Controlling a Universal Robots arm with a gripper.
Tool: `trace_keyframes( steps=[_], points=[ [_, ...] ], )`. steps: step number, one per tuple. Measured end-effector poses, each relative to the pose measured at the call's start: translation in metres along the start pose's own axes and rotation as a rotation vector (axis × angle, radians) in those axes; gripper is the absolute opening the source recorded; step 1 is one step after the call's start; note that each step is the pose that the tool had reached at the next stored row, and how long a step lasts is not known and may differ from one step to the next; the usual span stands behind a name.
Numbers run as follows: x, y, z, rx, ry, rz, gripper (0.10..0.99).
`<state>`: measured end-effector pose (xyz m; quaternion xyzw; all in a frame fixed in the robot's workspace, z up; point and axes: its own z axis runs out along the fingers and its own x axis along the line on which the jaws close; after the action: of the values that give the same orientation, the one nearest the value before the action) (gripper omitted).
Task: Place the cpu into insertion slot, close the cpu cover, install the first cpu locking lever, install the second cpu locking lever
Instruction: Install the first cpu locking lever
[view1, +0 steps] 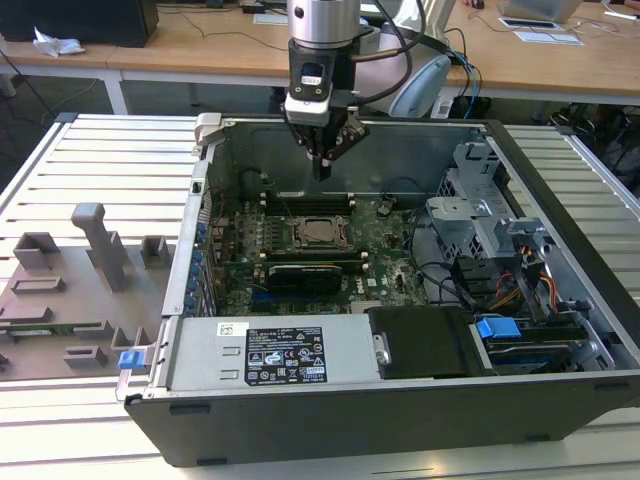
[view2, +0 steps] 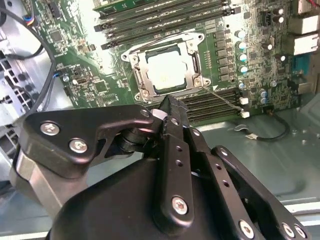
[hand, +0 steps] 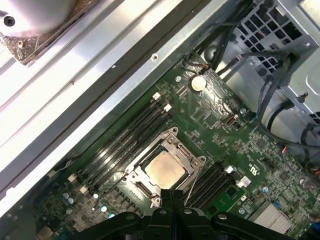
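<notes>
"Where's the cpu (hand: 164, 170)?"

"In its socket on the green board (view1: 385, 235), with the cpu cover (view2: 140, 75) lying flat around it."

"And the end effector (view1: 322, 172)?"

"Drawn together and holding nothing. It hangs over the board in the open computer case (view1: 400, 425), near the socket."

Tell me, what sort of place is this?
Probably a robotics lab or workshop: an opened computer case sits on a slatted metal table, a gripper hangs above its motherboard, and desks stand behind.
</notes>
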<state>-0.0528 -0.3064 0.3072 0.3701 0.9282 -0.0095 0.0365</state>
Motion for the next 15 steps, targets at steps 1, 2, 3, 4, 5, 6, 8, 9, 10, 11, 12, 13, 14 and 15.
trace_keyframes(
  steps=[1, 2, 3, 4, 5, 6, 8, 9, 10, 11, 12, 13, 14, 15],
  points=[
    [0.0, 0.0, 0.0, -0.001, 0.0001, -0.015, 0.106],
    [0.0, 0.0, 0.0, -0.003, 0.0004, -0.042, 0.106],
    [0.0, 0.0, 0.0, -0.005, 0.0006, -0.065, 0.106],
    [0.0, 0.0, 0.0, -0.006, 0.0008, -0.079, 0.106],
    [0.0, 0.0, 0.0, -0.007, 0.0008, -0.091, 0.106],
    [0.0, 0.0, 0.0, -0.008, 0.001, -0.108, 0.106],
    [0.0, 0.0, 0.0, -0.01, 0.0013, -0.132, 0.106],
    [0.0, 0.0, 0.0, -0.011, 0.0014, -0.149, 0.106],
    [0.0, 0.0, 0.0, -0.012, 0.0016, -0.166, 0.106],
    [0.0, 0.0, 0.0, -0.014, 0.0018, -0.186, 0.106],
    [0.0, 0.0, 0.0, -0.015, 0.002, -0.206, 0.106],
    [0.0, 0.0, 0.0, -0.017, 0.0021, -0.22, 0.106],
    [0.0, 0.0, 0.0, -0.017, 0.0022, -0.229, 0.106],
    [0.0, 0.0, 0.0, -0.018, 0.0023, -0.243, 0.106]
  ],
)
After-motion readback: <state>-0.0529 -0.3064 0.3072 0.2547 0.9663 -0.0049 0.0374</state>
